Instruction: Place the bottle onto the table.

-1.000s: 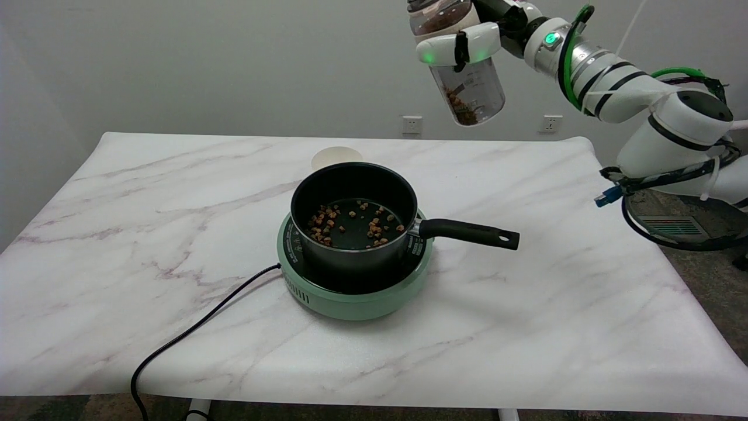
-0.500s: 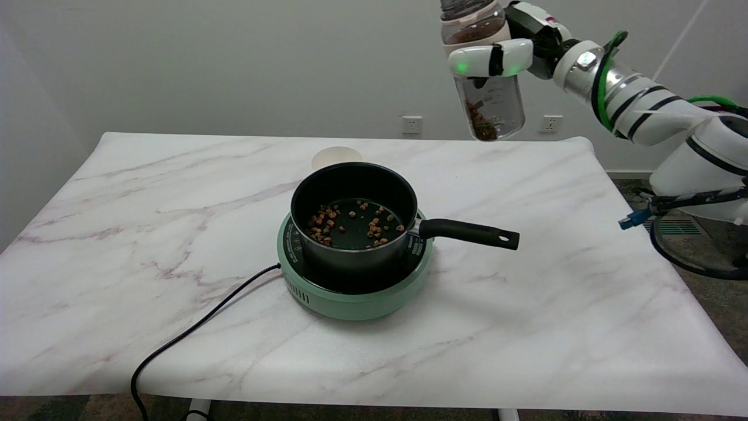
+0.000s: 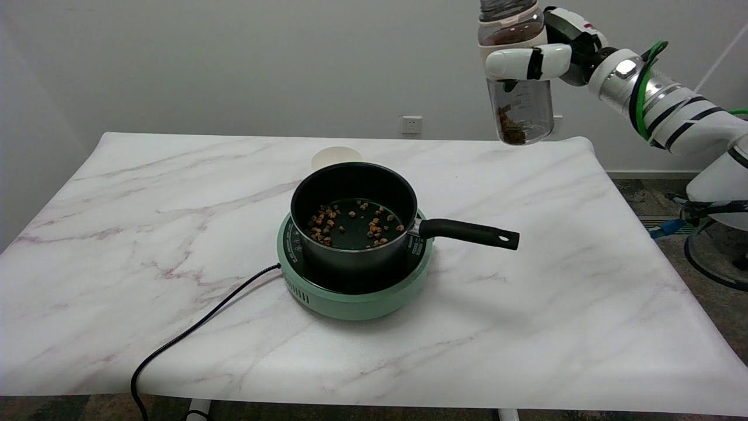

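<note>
1. Since the earlier frames the right hand (image 3: 540,55) has carried the bottle (image 3: 520,88) toward the picture's right and brought it from a tilt to nearly upright; it now hangs in the air above the table's far right corner.
2. The hand's fingers wrap around the bottle's upper part, one white finger (image 3: 526,62) lying across its front, so the bottle is firmly held just below its neck.
3. The bottle is clear, with a small heap of brown bits at its bottom; its top is cut off by the picture's upper edge.
4. It touches neither the table (image 3: 584,304) nor anything on it.
5. The marble-patterned table bears a green hotplate (image 3: 350,298) near its middle, with a black cable (image 3: 193,333) running off the near left edge.
6. A dark saucepan (image 3: 353,216) stands on the hotplate, its handle pointing to the picture's right, with brown bits scattered on its bottom.
7. A pale round lid (image 3: 336,156) lies just behind the saucepan.
</note>
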You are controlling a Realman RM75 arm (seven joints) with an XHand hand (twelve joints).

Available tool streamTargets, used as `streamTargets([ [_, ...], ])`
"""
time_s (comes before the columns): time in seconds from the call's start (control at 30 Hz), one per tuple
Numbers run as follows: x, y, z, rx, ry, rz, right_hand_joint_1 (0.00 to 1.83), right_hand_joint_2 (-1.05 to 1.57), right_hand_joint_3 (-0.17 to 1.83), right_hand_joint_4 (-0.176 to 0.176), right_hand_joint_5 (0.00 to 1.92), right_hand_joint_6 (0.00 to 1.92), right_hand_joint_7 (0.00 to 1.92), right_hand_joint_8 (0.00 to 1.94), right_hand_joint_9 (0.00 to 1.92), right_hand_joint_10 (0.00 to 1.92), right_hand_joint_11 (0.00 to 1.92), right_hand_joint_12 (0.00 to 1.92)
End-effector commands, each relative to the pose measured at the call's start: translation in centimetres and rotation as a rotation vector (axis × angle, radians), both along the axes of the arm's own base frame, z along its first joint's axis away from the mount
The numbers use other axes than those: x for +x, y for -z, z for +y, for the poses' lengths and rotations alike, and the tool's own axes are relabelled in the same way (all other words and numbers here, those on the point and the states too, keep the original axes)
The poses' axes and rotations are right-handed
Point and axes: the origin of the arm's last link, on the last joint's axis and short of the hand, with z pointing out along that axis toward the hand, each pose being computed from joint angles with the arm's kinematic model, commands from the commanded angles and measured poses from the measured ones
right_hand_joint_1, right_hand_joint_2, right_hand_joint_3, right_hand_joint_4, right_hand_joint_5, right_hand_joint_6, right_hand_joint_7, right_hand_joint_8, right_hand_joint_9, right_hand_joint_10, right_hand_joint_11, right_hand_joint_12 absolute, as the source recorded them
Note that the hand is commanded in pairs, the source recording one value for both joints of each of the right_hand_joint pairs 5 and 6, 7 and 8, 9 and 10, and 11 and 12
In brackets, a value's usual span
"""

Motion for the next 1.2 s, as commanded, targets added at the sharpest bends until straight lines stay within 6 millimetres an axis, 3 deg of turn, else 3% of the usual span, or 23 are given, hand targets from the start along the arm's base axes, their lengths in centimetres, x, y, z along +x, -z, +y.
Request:
streamTargets([
  [0.03, -0.2, -2.9, 1.3, 0.002, -0.01, -0.06, 1.35, 0.87, 0.76, 0.0, 1.56, 1.56, 1.54, 1.54, 1.54, 1.54, 1.27, 1.27],
  [0.57, -3.2, -4.4, 0.7, -0.04, 0.055, -0.125, 1.3, 0.97, 0.73, 0.0, 1.61, 1.61, 1.55, 1.55, 1.55, 1.55, 1.29, 1.29],
  [0.87, -4.6, -4.0, -1.2, -0.019, 0.097, -0.117, 1.28, 0.96, 0.73, 0.0, 1.61, 1.61, 1.54, 1.54, 1.54, 1.54, 1.27, 1.27],
  [1.2, -4.9, -3.1, -3.4, 0.018, 0.112, -0.086, 1.26, 1.0, 0.71, 0.0, 1.64, 1.64, 1.54, 1.54, 1.53, 1.53, 1.24, 1.24],
])
